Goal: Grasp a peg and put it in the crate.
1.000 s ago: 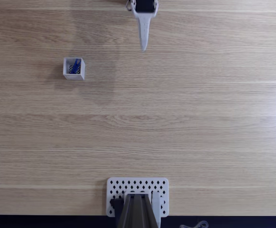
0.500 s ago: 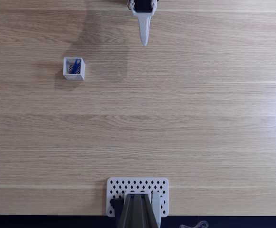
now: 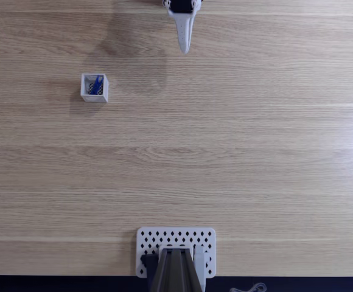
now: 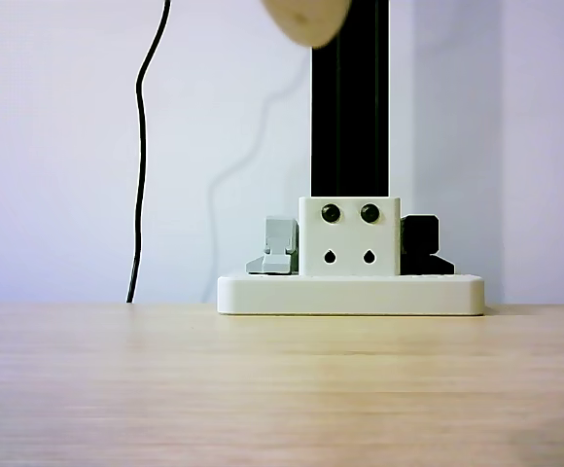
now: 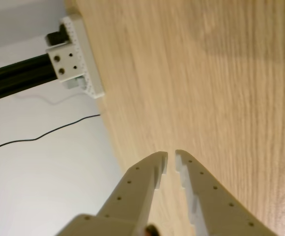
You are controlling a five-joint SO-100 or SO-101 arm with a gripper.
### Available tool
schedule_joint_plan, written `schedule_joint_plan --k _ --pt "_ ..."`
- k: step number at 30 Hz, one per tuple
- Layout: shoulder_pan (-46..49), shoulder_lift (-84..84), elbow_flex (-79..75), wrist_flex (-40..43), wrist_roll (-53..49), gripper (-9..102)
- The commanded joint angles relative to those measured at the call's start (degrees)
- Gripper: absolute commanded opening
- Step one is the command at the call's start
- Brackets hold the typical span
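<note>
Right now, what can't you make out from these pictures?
- End effector, fixed view: the top edge cuts off the arm behind it.
- Peg in the crate: too small to judge how it rests.
- Wrist view: table blurred.
- Perforated plate, fixed view: partly covered by the post.

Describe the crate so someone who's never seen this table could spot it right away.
In the fixed view, start at the wooden table and look to its upper left. The crate stands there alone: a tiny white open-topped box holding a blue peg, unlike the flat perforated plate at the bottom edge.
</note>
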Motion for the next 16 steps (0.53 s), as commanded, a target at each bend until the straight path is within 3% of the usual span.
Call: schedule_joint_plan --k 1,16 --pt "-0.1 1.3 -0.6 0.7 0.5 -1" --pt "-0.1 1.2 -0.7 1.1 0.7 -1"
